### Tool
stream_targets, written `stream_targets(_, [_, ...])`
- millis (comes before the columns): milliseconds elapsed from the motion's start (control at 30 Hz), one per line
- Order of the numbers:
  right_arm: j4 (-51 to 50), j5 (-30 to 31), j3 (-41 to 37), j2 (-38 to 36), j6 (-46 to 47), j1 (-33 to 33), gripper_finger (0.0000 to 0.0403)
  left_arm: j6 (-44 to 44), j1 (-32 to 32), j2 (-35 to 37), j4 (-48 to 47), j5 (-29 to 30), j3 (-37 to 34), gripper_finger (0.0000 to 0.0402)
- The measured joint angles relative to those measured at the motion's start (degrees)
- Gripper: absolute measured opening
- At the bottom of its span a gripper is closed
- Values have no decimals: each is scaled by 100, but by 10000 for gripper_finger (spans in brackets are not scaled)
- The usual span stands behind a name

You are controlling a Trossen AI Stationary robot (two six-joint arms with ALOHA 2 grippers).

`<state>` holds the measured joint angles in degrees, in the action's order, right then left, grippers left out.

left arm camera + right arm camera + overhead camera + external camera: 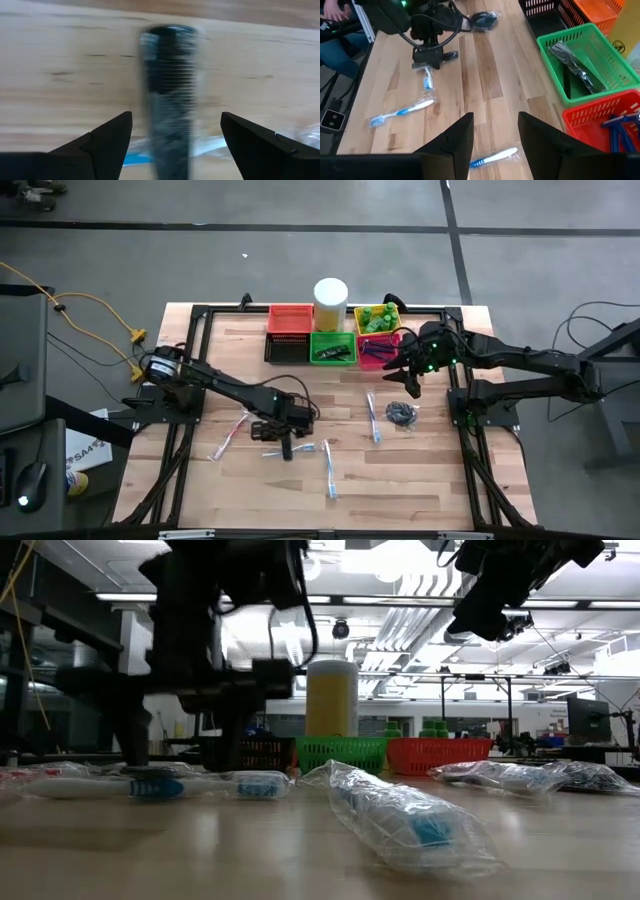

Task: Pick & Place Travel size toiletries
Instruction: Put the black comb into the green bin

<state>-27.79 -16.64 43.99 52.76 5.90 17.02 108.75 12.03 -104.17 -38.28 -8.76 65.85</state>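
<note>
Directly between the wide-spread left tool (pixel 172 145) fingers, a black stick (pixel 169 100) (blurred); lying on table (pixel 60 60)

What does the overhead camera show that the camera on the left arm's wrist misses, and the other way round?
Only the overhead view shows the whole layout: the coloured baskets, the white cylinder, the wrapped toothbrushes scattered over the table, and the right hand near the pink basket.

Only the left wrist view shows, close up, a black comb lying on the wood between the left hand's open fingers.

Both show the wooden tabletop and that left hand above the comb.
</note>
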Motion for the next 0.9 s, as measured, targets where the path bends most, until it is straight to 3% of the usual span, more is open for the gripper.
stream_targets(267, [-54,-11,0,0,28,0,148,0,33,-169,109,-243,5,294])
stream_targets(900, [-77,22,-2,2,4,0,148,-224,44,-217,107,-575,-1,135])
